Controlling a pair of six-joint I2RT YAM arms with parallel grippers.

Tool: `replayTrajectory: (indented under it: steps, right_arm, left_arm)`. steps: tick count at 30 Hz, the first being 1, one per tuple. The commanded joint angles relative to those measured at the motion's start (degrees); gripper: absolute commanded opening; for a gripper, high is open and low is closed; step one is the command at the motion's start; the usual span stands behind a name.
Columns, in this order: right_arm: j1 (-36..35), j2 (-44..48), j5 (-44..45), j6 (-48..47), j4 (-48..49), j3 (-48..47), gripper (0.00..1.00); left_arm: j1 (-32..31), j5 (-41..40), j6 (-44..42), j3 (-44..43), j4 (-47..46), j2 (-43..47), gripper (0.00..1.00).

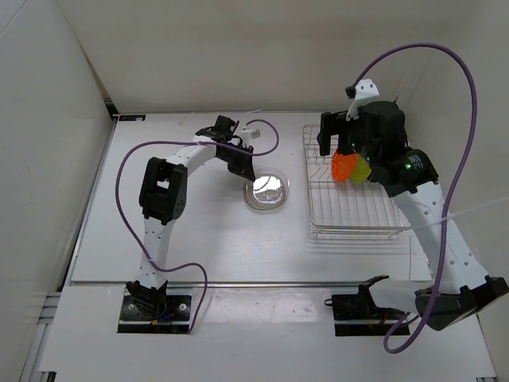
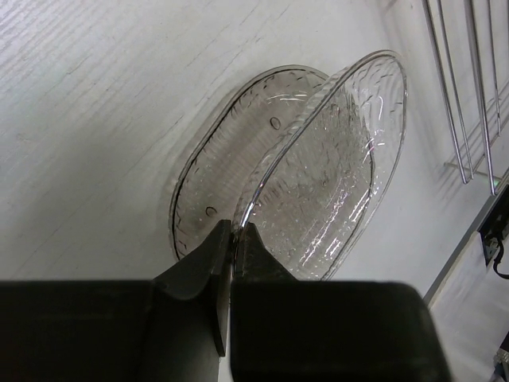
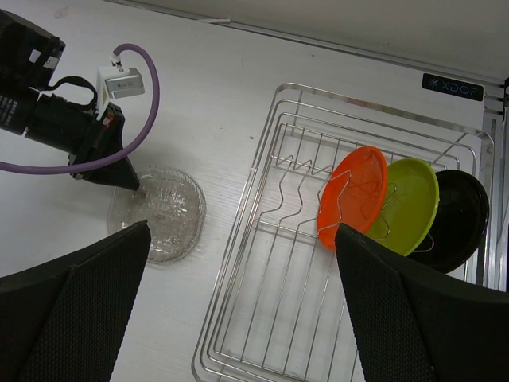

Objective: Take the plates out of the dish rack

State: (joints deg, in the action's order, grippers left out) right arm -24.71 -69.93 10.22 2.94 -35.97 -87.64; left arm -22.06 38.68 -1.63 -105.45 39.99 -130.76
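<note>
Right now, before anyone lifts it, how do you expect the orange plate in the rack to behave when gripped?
The orange plate stands on edge, leaning in the dish rack, so it may tip or roll once freed. It looks thin and glossy: probably light, fairly stiff, perhaps slippery at the rim.

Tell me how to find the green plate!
Look at the silver wire dish rack on the right side of the white table. Three plates stand on edge at its far end. The lime green plate is the middle one, between the orange plate and the black plate.
</note>
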Motion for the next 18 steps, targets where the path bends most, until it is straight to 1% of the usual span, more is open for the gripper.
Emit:
replayTrajectory:
  steps: [1,12,14,15,18]
  right_arm:
    - [0.4,1.3,-0.7,-0.2,1.9,0.3,1.00]
    - [0.4,1.3,-1.3,0.3,1.9,0.3,1.00]
    - [0.4,1.3,-1.3,0.3,1.9,0.3,1.00]
    - [0.4,1.3,-1.3,0.3,1.9,0.3,1.00]
    - [0.4,1.3,-1.8,0.3,1.9,0.3,1.00]
  left_arm:
    - [0.6,-0.1,-1.3,-0.1,-0.5,3.1,0.11]
    - [1.8,-0.1,-1.3,-1.9,-0.5,2.0,0.11]
    - [1.8,-0.7,-1.3,-1.9,-0.5,2.0,0.14]
    - [1.8,-0.7,-1.3,-1.9,-0.5,2.0,0.20]
    - [1.8,-0.7,-1.3,-1.3,-0.5,2.0,0.28]
